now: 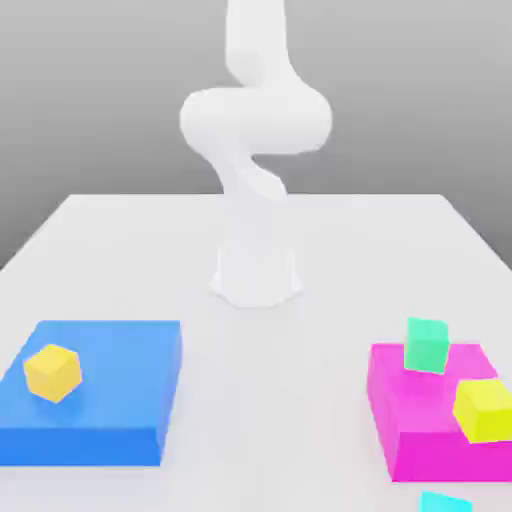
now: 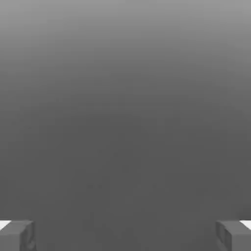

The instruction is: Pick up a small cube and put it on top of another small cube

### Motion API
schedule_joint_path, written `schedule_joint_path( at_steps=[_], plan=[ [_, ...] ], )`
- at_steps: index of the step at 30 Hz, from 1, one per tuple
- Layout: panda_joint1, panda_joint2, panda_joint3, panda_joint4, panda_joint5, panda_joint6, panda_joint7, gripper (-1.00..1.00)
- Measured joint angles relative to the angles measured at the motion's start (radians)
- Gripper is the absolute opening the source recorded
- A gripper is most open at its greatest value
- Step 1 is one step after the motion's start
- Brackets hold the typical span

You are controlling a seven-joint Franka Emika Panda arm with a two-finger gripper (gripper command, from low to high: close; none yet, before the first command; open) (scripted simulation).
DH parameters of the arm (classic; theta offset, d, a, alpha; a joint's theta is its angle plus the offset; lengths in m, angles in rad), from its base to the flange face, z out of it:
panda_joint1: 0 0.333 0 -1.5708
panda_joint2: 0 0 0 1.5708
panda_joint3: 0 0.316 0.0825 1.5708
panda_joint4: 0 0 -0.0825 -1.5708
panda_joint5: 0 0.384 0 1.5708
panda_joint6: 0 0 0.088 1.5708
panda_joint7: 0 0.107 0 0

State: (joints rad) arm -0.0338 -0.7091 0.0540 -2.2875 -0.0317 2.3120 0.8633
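A white table (image 1: 256, 420) runs from the near edge back to a straight far edge, with a plain grey wall behind it and a soft shadow down the middle. Nearest of all, at the exterior view's right, the cyan cube (image 1: 445, 502) sits on the table, cut by the frame edge; its top face is slightly skewed to the table's edges, its sides look equal, so no long axis can be told. Just behind it is a magenta block (image 1: 420, 425) carrying a yellow cube (image 1: 484, 408), with a mint cube (image 1: 427, 345) tilted at its far edge. Across the table, at the exterior view's left, a blue block (image 1: 110, 405) holds a second yellow cube (image 1: 52, 372) turned corner-on. Farther back the white arm (image 1: 255, 120) rises from its base and curls overhead. The hand view gives the claw (image 2: 125, 235): its grey fingers (image 2: 17, 235) stand wide apart, with bare grey between and beyond them. How the cyan cube lies relative to the claw cannot be told; the exterior view places it well away from the arm's base.
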Motion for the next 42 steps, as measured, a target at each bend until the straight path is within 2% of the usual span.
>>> schedule_joint_path(
  at_steps=[11, 20, 27, 34, 38, 39, 42],
  plan=[
    [-0.11, 0.404, 0.213, 0.056, -0.18, 0.053, 0.31, 0.0],
    [-0.092, 0.73, 0.283, 0.1, -0.326, 0.095, 0.559, 0.0],
    [-0.043, 0.958, 0.289, 0.129, -0.353, 0.15, 0.696, 0.0],
    [-0.004, 1.149, 0.316, 0.15, -0.291, 0.227, 0.776, 0.0],
    [0.044, 1.29, 0.266, 0.181, -0.334, 0.325, 0.825, 0.0],
    [0.054, 1.314, 0.254, 0.187, -0.346, 0.342, 0.834, -1.0],
    [0.054, 1.314, 0.254, 0.187, -0.345, 0.343, 0.834, -1.0]
  ],
)
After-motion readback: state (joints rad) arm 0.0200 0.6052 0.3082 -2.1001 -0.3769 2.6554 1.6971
